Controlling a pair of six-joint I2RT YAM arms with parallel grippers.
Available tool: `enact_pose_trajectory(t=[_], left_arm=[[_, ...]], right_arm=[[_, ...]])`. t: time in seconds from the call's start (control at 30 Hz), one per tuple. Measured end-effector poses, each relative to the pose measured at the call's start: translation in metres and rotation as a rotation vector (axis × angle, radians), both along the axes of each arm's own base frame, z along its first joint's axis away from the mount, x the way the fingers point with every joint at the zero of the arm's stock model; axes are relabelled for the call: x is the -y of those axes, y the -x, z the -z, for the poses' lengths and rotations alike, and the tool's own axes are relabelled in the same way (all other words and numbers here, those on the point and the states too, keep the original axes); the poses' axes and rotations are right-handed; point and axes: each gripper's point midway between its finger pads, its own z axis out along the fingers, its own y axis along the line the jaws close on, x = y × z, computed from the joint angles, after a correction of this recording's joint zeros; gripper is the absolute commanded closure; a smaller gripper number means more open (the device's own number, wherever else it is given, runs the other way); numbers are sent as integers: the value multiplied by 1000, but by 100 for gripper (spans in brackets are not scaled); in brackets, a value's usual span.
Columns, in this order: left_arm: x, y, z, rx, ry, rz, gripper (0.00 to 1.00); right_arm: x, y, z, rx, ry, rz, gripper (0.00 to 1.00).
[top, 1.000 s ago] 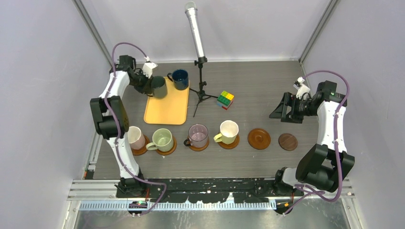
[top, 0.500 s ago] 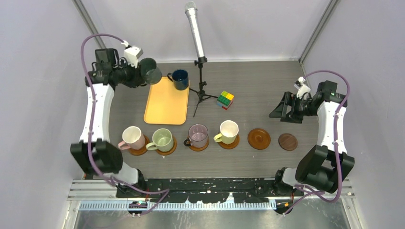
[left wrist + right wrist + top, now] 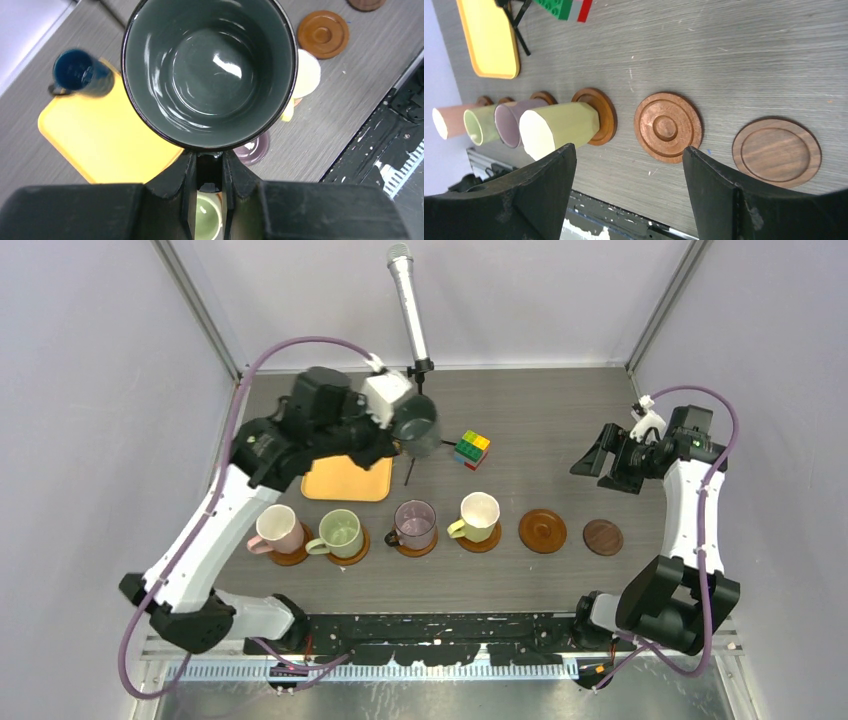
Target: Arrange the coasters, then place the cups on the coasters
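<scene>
The dark grey-green mug [image 3: 418,427] hung above the table's far middle, gripped tight by the left hand [image 3: 209,167]. Near row: six coasters [image 3: 542,531], four bearing mugs [image 3: 479,512], two bare. Right hand [image 3: 598,462] gaped wide, empty. Grey wood-grain table [image 3: 540,420]; pale lilac walls [image 3: 90,390].

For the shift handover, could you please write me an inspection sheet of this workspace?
Surface: grey wood-grain table.
Job's things: pink mug, green mug, mauve mug, cream mug each on a coaster; brown coaster and dark coaster bare; navy mug by yellow tray; grey-green mug held aloft.
Clutter: yellow tray, coloured cube, microphone on stand.
Grippers: left gripper shut on grey-green mug; right gripper open, empty.
Cables: purple cables looping over both arms.
Surroundings: plain pale walls.
</scene>
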Motion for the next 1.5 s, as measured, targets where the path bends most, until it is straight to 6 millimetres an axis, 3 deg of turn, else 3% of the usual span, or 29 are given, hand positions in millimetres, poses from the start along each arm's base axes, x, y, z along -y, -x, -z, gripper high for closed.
enact_pose_trajectory(t=[0.23, 0.37, 0.53, 0.8, 0.97, 1.2, 1.33, 1.5], left_arm=[[113, 23, 6, 36, -86, 96, 100], [183, 37, 21, 87, -111, 127, 100], [233, 60, 55, 68, -113, 160, 100], [268, 48, 104, 29, -86, 64, 100], [280, 44, 152, -1, -124, 37, 100], [295, 53, 212, -56, -202, 50, 100], [299, 59, 232, -90, -218, 60, 100], [304, 63, 242, -121, -213, 68, 100]], right_arm=[[19, -6, 6, -16, 59, 128, 14], [30, -7, 8, -25, 81, 177, 13], [48, -8, 2, -21, 104, 246, 13], [66, -7, 1, -30, 86, 323, 13], [68, -12, 1, -23, 68, 333, 13], [68, -15, 2, -5, 62, 327, 13], [66, -15, 7, -10, 52, 323, 13], [65, -14, 8, -9, 43, 321, 13]])
